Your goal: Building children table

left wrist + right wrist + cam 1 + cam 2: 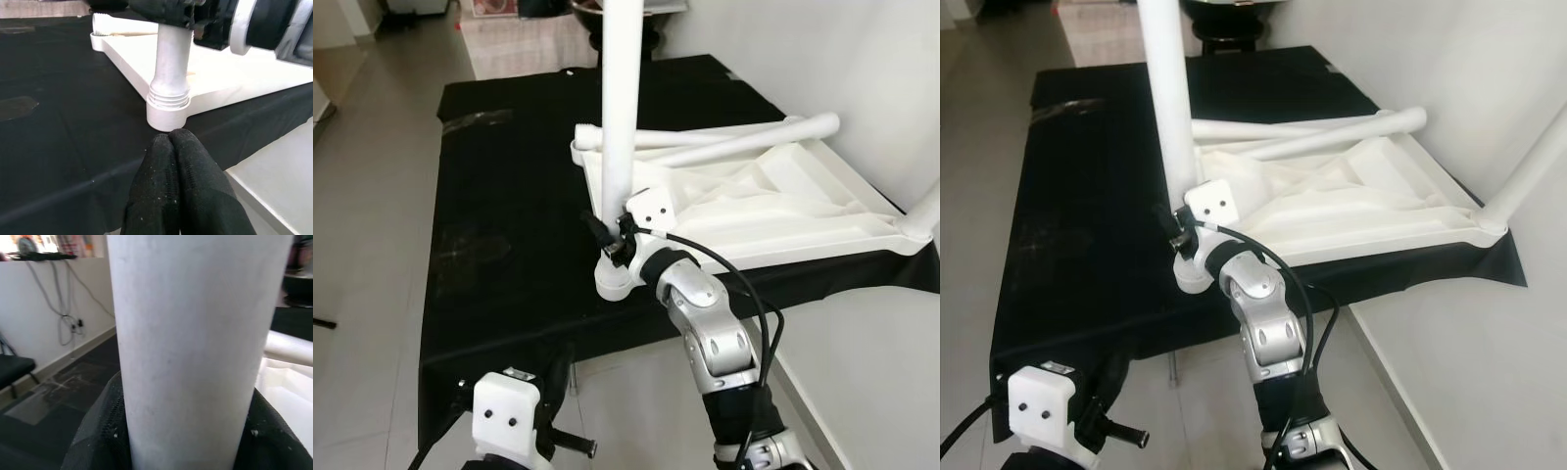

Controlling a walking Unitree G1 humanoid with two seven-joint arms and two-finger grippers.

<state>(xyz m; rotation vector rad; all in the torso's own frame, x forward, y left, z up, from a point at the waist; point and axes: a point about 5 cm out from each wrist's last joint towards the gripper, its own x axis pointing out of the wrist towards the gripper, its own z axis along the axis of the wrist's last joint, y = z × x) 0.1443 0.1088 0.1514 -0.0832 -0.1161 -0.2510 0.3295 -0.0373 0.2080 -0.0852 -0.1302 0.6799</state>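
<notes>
Left half of the black cloth (499, 245) is wide open; right side's blocked by the flipped tabletop (773, 201), upright leg (619, 108), and wall (871, 78).

Upright leg (619, 108) in tabletop (783, 211) corner, on cloth (509, 225)

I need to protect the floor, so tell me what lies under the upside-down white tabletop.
A black cloth lies under the white tabletop, spread over a raised surface and hanging over its near edge. What the cloth covers cannot be seen.
</notes>
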